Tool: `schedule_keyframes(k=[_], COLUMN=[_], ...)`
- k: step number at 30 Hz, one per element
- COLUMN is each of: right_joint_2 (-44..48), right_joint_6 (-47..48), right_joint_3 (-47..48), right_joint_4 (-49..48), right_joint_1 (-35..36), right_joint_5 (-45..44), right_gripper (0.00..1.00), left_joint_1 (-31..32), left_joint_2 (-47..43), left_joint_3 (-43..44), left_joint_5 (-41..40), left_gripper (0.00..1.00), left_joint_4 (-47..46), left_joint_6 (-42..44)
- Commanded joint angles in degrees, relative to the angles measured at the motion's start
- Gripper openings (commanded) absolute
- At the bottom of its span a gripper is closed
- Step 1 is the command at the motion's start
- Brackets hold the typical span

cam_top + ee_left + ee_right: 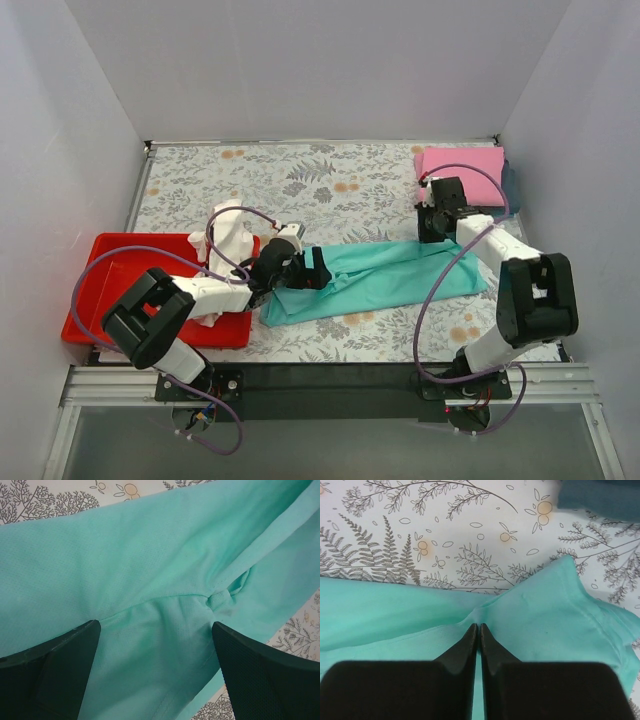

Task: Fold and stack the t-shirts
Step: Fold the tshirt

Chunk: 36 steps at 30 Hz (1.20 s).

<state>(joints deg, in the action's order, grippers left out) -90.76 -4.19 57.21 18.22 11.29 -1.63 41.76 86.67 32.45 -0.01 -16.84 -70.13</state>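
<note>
The teal t-shirt (pixel 385 275) lies folded into a long band across the middle of the table. My left gripper (pixel 300 268) is open over its left end, jaws spread wide either side of the cloth (pixel 160 580). My right gripper (pixel 437 228) is shut on the teal shirt's far edge near its right end, pinching a fold (pixel 479 622). The pink t-shirt (pixel 462 172) lies folded at the back right on the dark blue-grey t-shirt (pixel 511 182), whose corner shows in the right wrist view (pixel 600 499). The white t-shirt (pixel 228 240) is bunched in the tray.
A red plastic tray (pixel 110 290) sits at the left front with the white shirt spilling over its right side. White walls enclose the floral table top (pixel 320 180) on three sides. A black rail runs along the near edge.
</note>
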Motion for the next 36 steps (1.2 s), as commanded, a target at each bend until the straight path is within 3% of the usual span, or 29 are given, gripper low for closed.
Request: schedule_keyframes(k=[1, 14, 21, 25, 36], right_joint_2=[6.3, 17.4, 20.8, 17.0, -1.8], right_joint_6=[-1.3, -8.3, -9.2, -8.2, -7.8], right_joint_3=[-2.4, -10.9, -5.6, -1.6, 7.6], right_joint_4=[1.7, 13.4, 16.0, 14.0, 8.6], right_joint_1=[1.4, 5.6, 7.9, 7.8, 7.8], right_joint_5=[-3.8, -8.7, -12.2, -17.0, -21.6], right_gripper=[0.01, 0.02, 0.29, 0.37, 0.36], left_joint_1=[0.2, 0.2, 0.2, 0.2, 0.2], left_joint_2=[0.9, 3.5, 3.2, 3.6, 5.0], left_joint_3=[-0.8, -0.3, -0.1, 0.2, 0.4], left_joint_5=[-1.9, -2.5, -2.9, -2.8, -2.0], left_gripper=[0.87, 0.87, 0.87, 0.87, 0.88], left_joint_4=[-0.5, 0.6, 1.3, 1.4, 1.5], left_joint_6=[0.3, 0.2, 0.3, 0.4, 0.3])
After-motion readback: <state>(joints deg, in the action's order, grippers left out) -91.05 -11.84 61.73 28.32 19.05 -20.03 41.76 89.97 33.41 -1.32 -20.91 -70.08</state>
